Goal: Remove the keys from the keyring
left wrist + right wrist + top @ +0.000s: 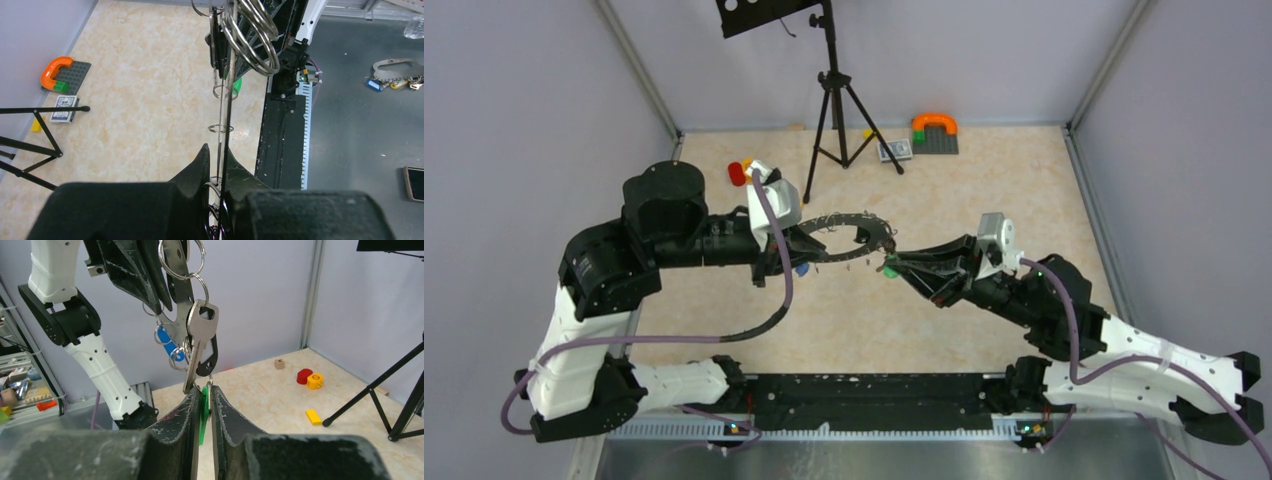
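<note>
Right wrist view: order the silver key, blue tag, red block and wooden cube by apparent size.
silver key
blue tag
red block
wooden cube
Key and tag hang nearer the camera; true sizes unsure.

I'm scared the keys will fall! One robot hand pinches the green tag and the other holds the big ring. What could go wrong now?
1. The right gripper pinches only the thin green tag, so a pull might make it slip out.
2. The left gripper holds the keyring by its edge in the air; a hard tug could twist or drop it.
3. The silver key hangs right beside the pinch and could snag.
</note>
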Motion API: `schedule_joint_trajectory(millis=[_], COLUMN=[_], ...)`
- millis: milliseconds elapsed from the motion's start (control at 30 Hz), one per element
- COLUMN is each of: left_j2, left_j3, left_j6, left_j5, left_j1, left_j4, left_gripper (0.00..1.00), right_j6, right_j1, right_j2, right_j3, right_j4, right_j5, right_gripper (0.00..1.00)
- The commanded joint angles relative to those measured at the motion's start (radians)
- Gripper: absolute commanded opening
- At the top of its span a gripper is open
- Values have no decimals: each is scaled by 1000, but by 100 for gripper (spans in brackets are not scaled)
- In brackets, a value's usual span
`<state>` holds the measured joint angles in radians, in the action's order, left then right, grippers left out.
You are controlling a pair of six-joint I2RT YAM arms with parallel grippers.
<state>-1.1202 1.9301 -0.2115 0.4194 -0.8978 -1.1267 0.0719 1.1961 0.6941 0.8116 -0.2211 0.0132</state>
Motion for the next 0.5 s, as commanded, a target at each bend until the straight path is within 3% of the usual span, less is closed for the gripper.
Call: schedule_joint_trajectory(millis=[0,467], left_j2=[19,70], left_j3=[-9,-129], left_j6=[2,80], left_j5=[-30,14], left_j1=[-1,-1], left_j4=[84,247], left_gripper=[0,0], right_j6=[9,19], right_j1=[12,12], right_j2=[-24,19], right_j3=[35,31], right_j4=[38,-34], right_j5=[38,85], right_gripper=[10,9])
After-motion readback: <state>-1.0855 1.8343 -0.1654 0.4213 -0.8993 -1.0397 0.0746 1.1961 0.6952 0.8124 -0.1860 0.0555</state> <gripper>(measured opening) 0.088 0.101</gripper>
